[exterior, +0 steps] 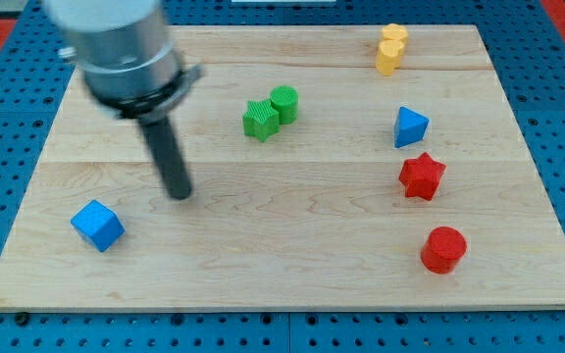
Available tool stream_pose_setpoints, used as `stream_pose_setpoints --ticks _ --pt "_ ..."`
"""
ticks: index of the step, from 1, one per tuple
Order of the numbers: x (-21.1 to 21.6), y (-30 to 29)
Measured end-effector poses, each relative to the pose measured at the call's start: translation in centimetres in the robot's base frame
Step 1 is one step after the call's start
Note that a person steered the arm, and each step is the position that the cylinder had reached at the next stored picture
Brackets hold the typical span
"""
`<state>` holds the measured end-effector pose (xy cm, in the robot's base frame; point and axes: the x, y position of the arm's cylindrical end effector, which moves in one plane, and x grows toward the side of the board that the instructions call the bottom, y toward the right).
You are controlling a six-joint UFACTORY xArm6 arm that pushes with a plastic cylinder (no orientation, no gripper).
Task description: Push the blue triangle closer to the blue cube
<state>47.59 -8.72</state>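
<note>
Across the table [292,265], my tip [180,193] sits near the blue cube [97,225]; the blue triangle [410,126], probably light and slippery, awaits a right-side push.

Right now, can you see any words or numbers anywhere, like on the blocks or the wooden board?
None: no words, numbers or signs can be read.
The blue triangle, blue cube, the two green blocks, yellow blocks, red star and red cylinder are plain.
The wooden board shows only grain.
</note>
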Motion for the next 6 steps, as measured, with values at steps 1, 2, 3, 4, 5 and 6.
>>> stream_pose_setpoints --ticks 1,2,3,4,5,6 --pt "-2.6 7.4" --pt "-4.7 12.5" --pt "-5.1 13.1" --pt "-5.1 17.6" --pt "-4.3 24.7" --pt "-4.0 29.2"
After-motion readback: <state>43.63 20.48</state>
